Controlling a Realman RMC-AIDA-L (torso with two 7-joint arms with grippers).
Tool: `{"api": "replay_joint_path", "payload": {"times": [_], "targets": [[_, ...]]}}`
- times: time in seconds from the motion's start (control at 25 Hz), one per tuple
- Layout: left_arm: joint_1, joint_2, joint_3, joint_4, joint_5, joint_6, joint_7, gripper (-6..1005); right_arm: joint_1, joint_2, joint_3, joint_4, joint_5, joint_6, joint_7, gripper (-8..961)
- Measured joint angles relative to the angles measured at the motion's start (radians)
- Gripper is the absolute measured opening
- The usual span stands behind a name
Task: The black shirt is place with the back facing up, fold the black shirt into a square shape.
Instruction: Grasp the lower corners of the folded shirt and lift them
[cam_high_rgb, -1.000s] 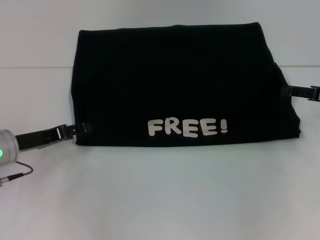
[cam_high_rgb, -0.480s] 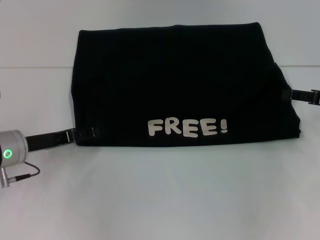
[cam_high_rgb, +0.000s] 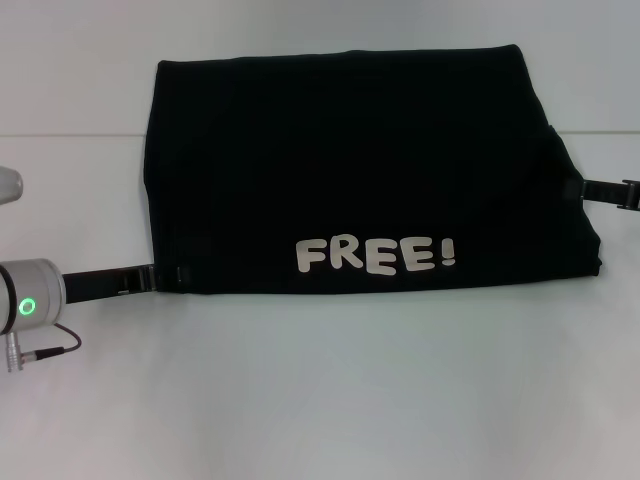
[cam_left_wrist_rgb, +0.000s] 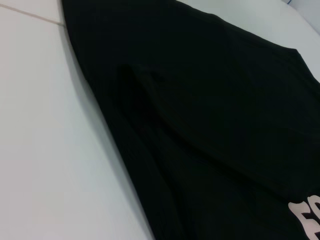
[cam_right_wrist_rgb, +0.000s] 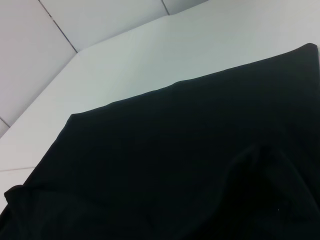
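Both grippers at black shirt (cam_high_rgb: 360, 170) edges — left gripper (cam_high_rgb: 165, 273), right gripper (cam_high_rgb: 580, 187).

White table (cam_high_rgb: 320, 400), matte, plain surface. Faint seam line across the far part, level with the shirt's upper half. Lying directly on it: black shirt (cam_high_rgb: 350, 180), spread flat as a wide folded block, near edge straight, right side bulging out to a rounded corner. White lettering "FREE!" (cam_high_rgb: 377, 256) facing up near the front edge. In the left wrist view, shirt (cam_left_wrist_rgb: 210, 110) edge flat against the tabletop (cam_left_wrist_rgb: 50, 150), a soft crease running through the fabric. In the right wrist view, shirt (cam_right_wrist_rgb: 190, 165) flat on the tabletop (cam_right_wrist_rgb: 150, 55), far edge straight.
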Motion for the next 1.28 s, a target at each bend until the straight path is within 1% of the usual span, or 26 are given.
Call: {"api": "replay_joint_path", "payload": {"times": [0.24, 0.44, 0.56, 0.68, 0.76, 0.88, 1.08, 1.12, 1.16, 1.28], "targets": [[0.0, -0.001, 0.001, 0.004, 0.002, -0.001, 0.0, 442, 0.0, -0.004, 0.0, -0.001, 0.0, -0.003, 0.002, 726], [0.001, -0.001, 0.002, 0.006, 0.005, -0.002, 0.001, 206, -0.003, -0.007, -0.012, -0.001, -0.005, 0.001, 0.002, 715], [0.001, 0.0, 0.002, 0.012, 0.005, 0.007, 0.001, 105, -0.008, -0.017, -0.055, -0.001, -0.006, 0.006, 0.021, 708], [0.003, 0.002, 0.003, 0.026, 0.005, 0.033, 0.001, 4, -0.012, -0.034, -0.12, -0.001, -0.025, 0.036, 0.086, 702], [0.004, 0.002, 0.003, 0.034, 0.006, 0.053, 0.002, 4, -0.013, -0.041, -0.14, -0.001, -0.058, 0.053, 0.125, 697], [0.004, 0.003, 0.004, 0.039, 0.006, 0.065, 0.001, 3, -0.012, -0.042, -0.143, -0.001, -0.096, 0.059, 0.142, 691], [0.005, 0.004, 0.004, 0.04, 0.006, 0.066, 0.002, 3, -0.011, -0.031, -0.156, 0.011, -0.109, 0.062, 0.144, 680], [0.003, 0.004, 0.004, 0.04, 0.006, 0.066, 0.002, 3, -0.011, -0.025, -0.165, 0.014, -0.109, 0.064, 0.141, 677], [0.003, 0.004, 0.004, 0.04, 0.006, 0.066, 0.002, 3, -0.011, -0.025, -0.165, 0.014, -0.109, 0.064, 0.141, 675], [0.003, 0.004, 0.004, 0.04, 0.006, 0.066, 0.002, 3, -0.011, -0.015, -0.178, 0.014, -0.109, 0.074, 0.141, 668]]}}
